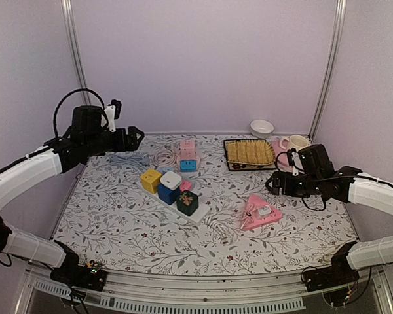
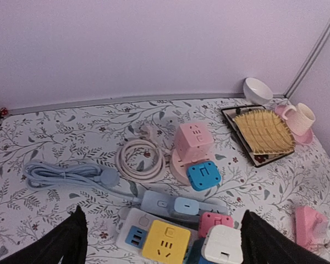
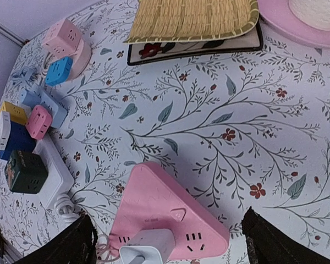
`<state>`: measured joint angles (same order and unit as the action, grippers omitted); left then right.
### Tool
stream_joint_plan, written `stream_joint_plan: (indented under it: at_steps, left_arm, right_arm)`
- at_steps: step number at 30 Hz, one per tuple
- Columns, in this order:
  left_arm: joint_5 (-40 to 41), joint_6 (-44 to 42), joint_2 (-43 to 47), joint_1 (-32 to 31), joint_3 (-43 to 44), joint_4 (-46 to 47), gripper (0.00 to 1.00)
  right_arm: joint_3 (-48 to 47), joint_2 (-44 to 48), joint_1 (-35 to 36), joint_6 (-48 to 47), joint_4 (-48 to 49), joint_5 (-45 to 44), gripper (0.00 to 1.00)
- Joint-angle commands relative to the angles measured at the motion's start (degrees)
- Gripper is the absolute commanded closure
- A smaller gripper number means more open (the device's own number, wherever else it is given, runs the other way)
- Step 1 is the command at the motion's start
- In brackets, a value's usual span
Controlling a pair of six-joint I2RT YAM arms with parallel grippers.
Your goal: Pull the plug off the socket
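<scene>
A pink triangular socket (image 1: pixel 259 212) lies right of the table's middle with a white plug (image 1: pixel 264 210) stuck in its near side. In the right wrist view the socket (image 3: pixel 165 209) and the plug (image 3: pixel 146 247) sit low between my fingers. My right gripper (image 1: pixel 273 183) is open and empty, hovering just right of and behind the socket, apart from it (image 3: pixel 170 242). My left gripper (image 1: pixel 134 135) is open and empty, raised over the back left of the table (image 2: pixel 160 239).
A white power strip (image 1: pixel 198 214) holds yellow (image 1: pixel 150 180), white, blue and dark green (image 1: pixel 187 203) cube adapters. Behind are a pink cube socket (image 1: pixel 187 152), a coiled white cable (image 1: pixel 162 157) and a blue cable (image 1: pixel 121 159). A tray with a bamboo mat (image 1: pixel 249 154), a bowl (image 1: pixel 262 127) and a cup (image 1: pixel 296 142) stand back right.
</scene>
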<state>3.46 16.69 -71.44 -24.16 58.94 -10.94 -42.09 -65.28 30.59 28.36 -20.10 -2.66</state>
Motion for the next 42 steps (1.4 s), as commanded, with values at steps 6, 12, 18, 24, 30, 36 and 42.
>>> stream_joint_plan:
  at_steps: [6,12,18,24,30,36,42]
  left_arm:
    - [-0.46,7.27,-8.16,-13.18,2.72,-0.58,0.03]
    - [1.23,8.85,-18.79,-21.07,11.82,-1.86,0.03]
    - [3.06,13.75,-31.67,-26.67,24.63,-6.12,0.03]
    - [3.33,17.49,-43.13,-30.46,36.45,-10.57,0.03]
    - [3.17,18.43,-49.33,-31.82,45.79,-16.16,0.03]
    - [1.45,15.26,-52.17,-30.65,50.57,-20.05,0.03]
    - [-0.29,12.13,-52.75,-29.53,51.81,-21.05,0.03]
  right_arm:
    - [3.1,3.94,7.28,5.9,-5.87,-3.15,0.09]
    - [-0.49,1.56,9.18,4.18,-7.0,-4.58,0.1]
    - [-3.61,3.13,11.34,0.56,-10.65,-5.93,0.1]
    - [-0.64,10.36,11.79,-0.02,-13.58,-6.67,0.11]
    - [1.47,11.86,13.97,3.43,-12.74,-5.57,0.16]
    - [7.21,10.52,19.22,9.52,-8.86,-10.13,0.17]
    - [8.17,4.25,24.85,12.77,-5.24,-16.22,0.17]
